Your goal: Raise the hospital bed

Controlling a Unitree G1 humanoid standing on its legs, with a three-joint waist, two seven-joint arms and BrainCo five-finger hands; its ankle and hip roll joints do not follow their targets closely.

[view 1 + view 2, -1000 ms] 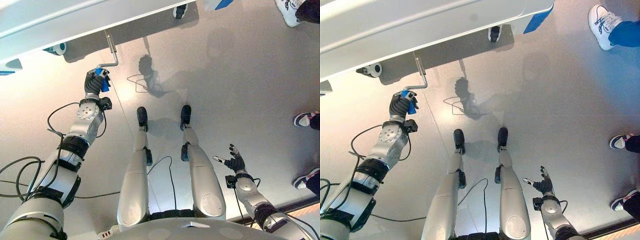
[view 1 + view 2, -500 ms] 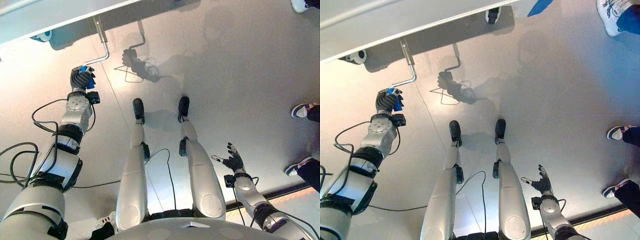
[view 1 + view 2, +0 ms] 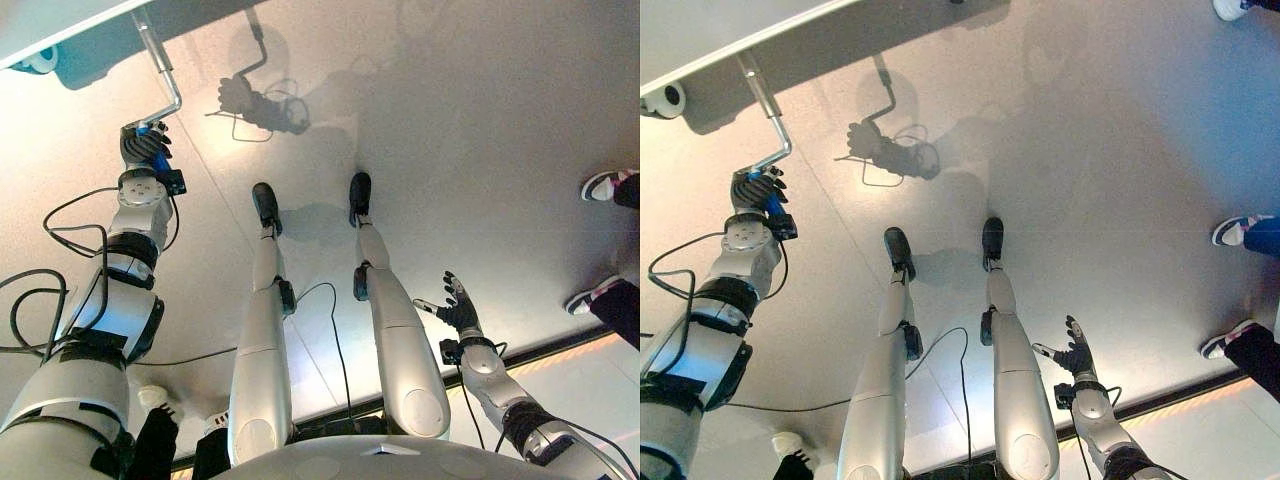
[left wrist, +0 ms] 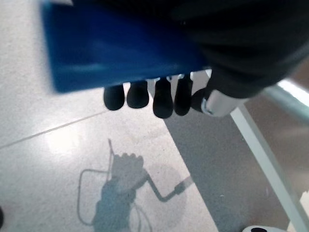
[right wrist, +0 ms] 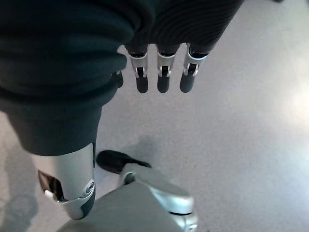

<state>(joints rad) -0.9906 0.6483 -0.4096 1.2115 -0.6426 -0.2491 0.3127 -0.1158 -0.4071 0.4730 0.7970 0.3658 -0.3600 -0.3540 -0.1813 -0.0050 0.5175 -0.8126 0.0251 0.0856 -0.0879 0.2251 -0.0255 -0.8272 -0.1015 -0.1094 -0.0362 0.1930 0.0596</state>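
Clearly mid-task, the left robot hand [image 3: 143, 147] is curled round the blue grip [image 4: 116, 48] of the crank [image 3: 160, 70] under the hospital bed [image 3: 700, 35]. How much cranking remains can't be judged. Off right, the right robot hand [image 3: 458, 312] hangs spread, holding nothing.

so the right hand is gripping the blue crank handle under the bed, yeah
No: the left hand grips the blue crank handle under the bed, as the right eye view shows. The right hand hangs open above the floor.
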